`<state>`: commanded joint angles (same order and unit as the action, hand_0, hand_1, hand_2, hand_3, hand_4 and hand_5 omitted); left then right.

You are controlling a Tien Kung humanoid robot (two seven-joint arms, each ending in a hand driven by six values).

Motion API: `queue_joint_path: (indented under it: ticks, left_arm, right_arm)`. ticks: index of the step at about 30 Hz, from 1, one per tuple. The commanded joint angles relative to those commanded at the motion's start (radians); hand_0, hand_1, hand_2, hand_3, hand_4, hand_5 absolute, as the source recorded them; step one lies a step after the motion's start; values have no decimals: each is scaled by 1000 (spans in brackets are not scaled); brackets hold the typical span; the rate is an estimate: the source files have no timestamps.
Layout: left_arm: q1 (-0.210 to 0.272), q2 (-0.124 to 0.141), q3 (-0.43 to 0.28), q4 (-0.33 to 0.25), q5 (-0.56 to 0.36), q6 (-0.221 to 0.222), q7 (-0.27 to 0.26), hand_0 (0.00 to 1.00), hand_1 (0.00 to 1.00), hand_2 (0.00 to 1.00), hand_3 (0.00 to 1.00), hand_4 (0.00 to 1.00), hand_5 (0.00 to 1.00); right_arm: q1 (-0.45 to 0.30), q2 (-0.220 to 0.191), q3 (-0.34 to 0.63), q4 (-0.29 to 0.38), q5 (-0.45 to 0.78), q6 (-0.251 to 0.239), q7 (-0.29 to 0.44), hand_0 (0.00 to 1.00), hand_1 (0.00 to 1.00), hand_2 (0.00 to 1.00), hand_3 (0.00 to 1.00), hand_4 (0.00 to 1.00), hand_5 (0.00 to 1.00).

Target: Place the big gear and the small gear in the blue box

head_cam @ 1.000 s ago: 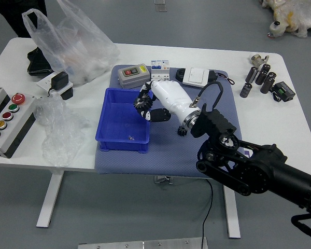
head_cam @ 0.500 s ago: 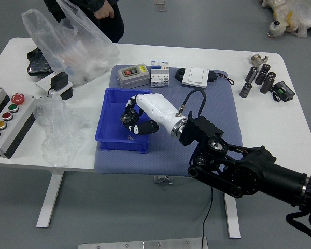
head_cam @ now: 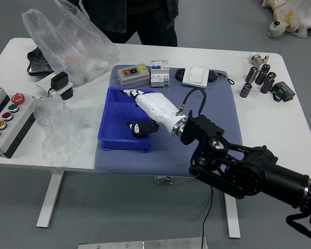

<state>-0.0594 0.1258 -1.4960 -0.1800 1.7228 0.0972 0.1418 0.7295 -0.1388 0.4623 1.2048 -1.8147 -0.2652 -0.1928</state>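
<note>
Right arm (head_cam: 249,168) angled inward — right hand (head_cam: 159,108) open, back upward, fingers (head_cam: 131,93) apart.

Bright, even light; shadows soft and faint; the white tabletop (head_cam: 280,122) reads palest; glints streak the plastic bag (head_cam: 75,49) between ten and eleven o'clock; the black arm (head_cam: 282,177) toward four o'clock loses detail in darkness.

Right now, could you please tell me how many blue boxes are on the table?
1: the blue box sits on the mat, partly covered by the right hand.
</note>
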Motion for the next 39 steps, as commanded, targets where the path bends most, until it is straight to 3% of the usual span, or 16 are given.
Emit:
queue_joint_path:
  ticks: [2,3,5,10,17,22,27,28,32,39]
  left_arm:
    - [-1,-1,0,0,-2,1,-2,629,592,584,637,666,339]
    - [0,-1,0,0,-3,1,-3,628,592,584,637,667,340]
    - [1,-3,0,0,-5,2,-3,628,592,584,637,667,340]
    - [9,-1,-12,0,4,5,3,628,592,584,638,667,340]
    - [-2,5,-10,0,8,6,-1,628,592,583,637,667,341]
    - [-5,5,-9,0,6,8,-3,628,592,582,637,667,340]
    - [-1,5,-9,0,6,9,-1,628,592,582,637,667,340]
    - [0,6,-10,0,6,10,0,628,592,582,636,667,339]
    - [1,8,-11,0,7,11,1,628,592,582,636,667,339]
    - [-1,6,-13,0,8,12,3,627,590,582,636,666,339]
  right_arm:
    - [-30,-20,38,29,-10,-14,-11,314,621,928,983,689,126]
    - [-51,-35,63,49,-20,-19,-25,289,583,857,901,682,129]
    - [-91,-67,111,84,-48,-15,-61,289,583,857,901,682,129]
    - [-175,-141,213,136,-131,57,-177,287,561,816,876,686,123]
    - [-193,-140,199,99,-124,90,-299,282,526,785,846,690,118]
    - [-186,-140,177,85,-119,98,-330,276,526,782,835,696,116]
    - [-180,-158,153,115,-103,108,-360,276,526,782,835,696,116]
    - [-177,-167,144,125,-81,105,-362,274,525,784,830,722,156]
    - [-167,-184,117,136,-7,83,-362,274,525,784,830,722,156]
    - [-154,-180,61,102,133,13,-337,268,522,775,809,717,155]
